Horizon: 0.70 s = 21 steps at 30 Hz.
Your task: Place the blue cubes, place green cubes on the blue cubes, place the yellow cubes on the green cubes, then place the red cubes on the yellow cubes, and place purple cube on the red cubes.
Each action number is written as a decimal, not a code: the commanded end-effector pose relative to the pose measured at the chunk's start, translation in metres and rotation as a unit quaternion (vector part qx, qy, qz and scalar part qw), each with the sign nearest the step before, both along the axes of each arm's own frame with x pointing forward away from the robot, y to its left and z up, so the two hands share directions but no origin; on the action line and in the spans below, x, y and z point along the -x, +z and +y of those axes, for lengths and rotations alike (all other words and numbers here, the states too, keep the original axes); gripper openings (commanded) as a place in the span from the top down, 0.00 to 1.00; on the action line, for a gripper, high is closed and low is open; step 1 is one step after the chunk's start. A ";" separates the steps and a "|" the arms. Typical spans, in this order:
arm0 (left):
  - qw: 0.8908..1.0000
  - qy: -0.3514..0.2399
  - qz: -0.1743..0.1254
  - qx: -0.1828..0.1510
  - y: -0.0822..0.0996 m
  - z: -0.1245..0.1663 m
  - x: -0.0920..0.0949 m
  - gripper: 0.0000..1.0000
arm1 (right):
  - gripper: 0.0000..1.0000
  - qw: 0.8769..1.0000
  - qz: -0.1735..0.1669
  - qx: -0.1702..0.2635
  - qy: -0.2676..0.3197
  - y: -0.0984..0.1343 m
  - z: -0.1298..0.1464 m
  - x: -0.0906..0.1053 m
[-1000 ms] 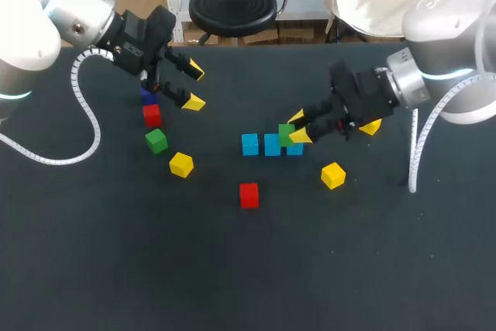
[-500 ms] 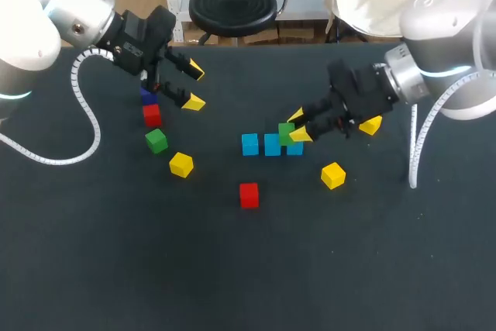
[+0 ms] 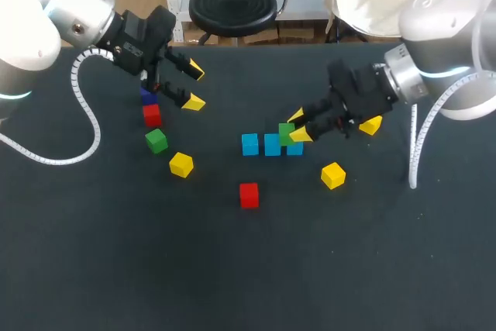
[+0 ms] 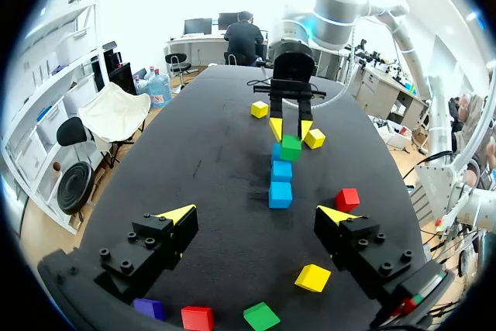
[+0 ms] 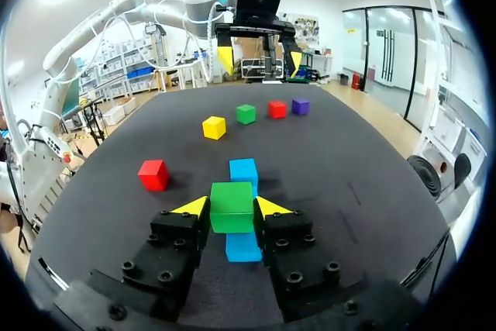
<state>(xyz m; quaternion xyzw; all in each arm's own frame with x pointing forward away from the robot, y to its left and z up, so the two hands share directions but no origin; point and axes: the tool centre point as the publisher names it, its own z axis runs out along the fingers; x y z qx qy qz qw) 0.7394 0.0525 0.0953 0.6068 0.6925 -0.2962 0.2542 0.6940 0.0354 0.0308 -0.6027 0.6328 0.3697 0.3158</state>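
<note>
Our right gripper [image 3: 297, 128] has a green cube [image 3: 286, 133] pinched right over the row of blue cubes [image 3: 260, 144] mid-worktop [image 3: 116, 253], and our left gripper [image 3: 193, 87] hangs spread wide by the purple cube [image 3: 147, 96].

Light falls brightly and evenly from overhead in the head view, so the matte table [image 3: 232, 269] reads uniformly dark and the cubes cast only small, soft shadows close against their bases, as around the red cube [image 3: 249, 194]. In the left wrist view strong light floods in from the far end, washing out to white much of the wall beyond the table's far edge and laying a pale sheen along the middle of the tabletop. The right wrist view is lit more gently, with a faint sheen on the far tabletop and a soft shadow just beside the blue cubes [image 5: 243, 172] under the green cube [image 5: 232, 206].
</note>
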 end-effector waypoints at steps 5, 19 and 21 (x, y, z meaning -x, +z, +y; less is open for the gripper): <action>1.000 0.001 -0.001 0.000 0.000 0.000 0.001 0.00 | 1.00 1.000 0.002 0.001 0.003 -0.001 0.003 -0.004; 1.000 0.001 -0.001 0.000 0.000 0.000 0.001 0.00 | 0.64 1.000 0.005 0.002 0.001 -0.003 0.004 -0.005; 1.000 0.001 -0.001 0.000 0.000 0.000 0.001 0.00 | 0.54 1.000 0.005 0.002 0.000 -0.003 0.003 -0.005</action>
